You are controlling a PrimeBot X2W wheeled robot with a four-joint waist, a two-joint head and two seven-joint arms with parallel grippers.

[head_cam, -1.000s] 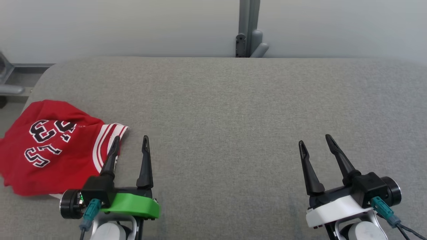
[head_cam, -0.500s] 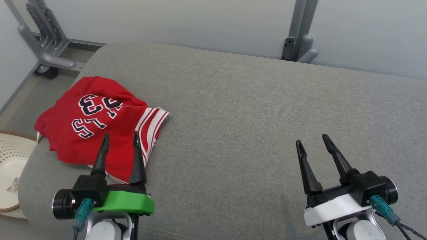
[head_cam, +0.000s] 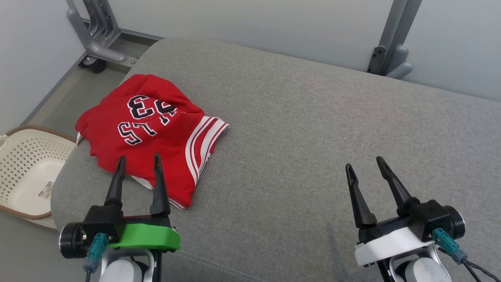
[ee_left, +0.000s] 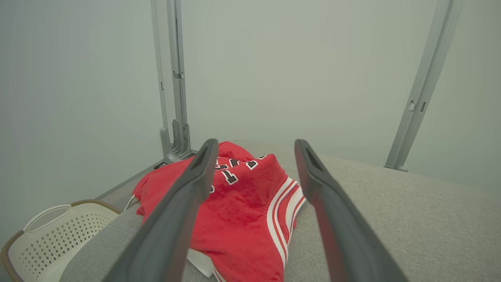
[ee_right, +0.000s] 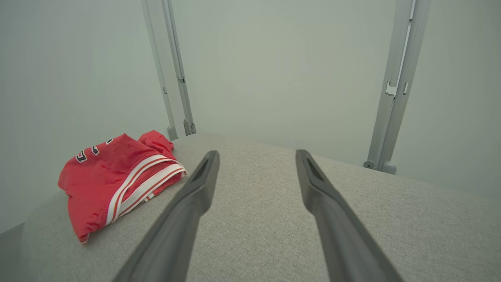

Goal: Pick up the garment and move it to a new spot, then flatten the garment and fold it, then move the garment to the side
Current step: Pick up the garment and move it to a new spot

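Left fingers [head_cam: 158, 188] spread wide and holding nothing, poised over the near hem of the red jersey [head_cam: 148, 129]. Right fingers [head_cam: 358, 197] just as wide, just as empty, out over bare grey cushion [head_cam: 297, 129], well apart from the cloth.

The jersey lies crumpled at the cushion's left end, its striped edge toward the middle and its numbers facing up. The pickup looks like the step in hand, and it is the left arm's job. My call is to tip those fingers down onto a bunched fold near the striped hem and pinch through several layers, because a single layer would likely slip or drag. The wrist view shows the fingers framing the cloth [ee_left: 242, 203] from above; they aren't touching it.

Beyond the cushion's rounded left corner, a cream laundry basket [head_cam: 23, 156] sits low beside it, so a sloppy lift could spill the cloth over that edge. Farther back stand a wheeled frame foot [head_cam: 96, 47] and a grey upright post [head_cam: 391, 43] against the wall. Neither blocks the way, and there's open cushion to the right for the new spot.
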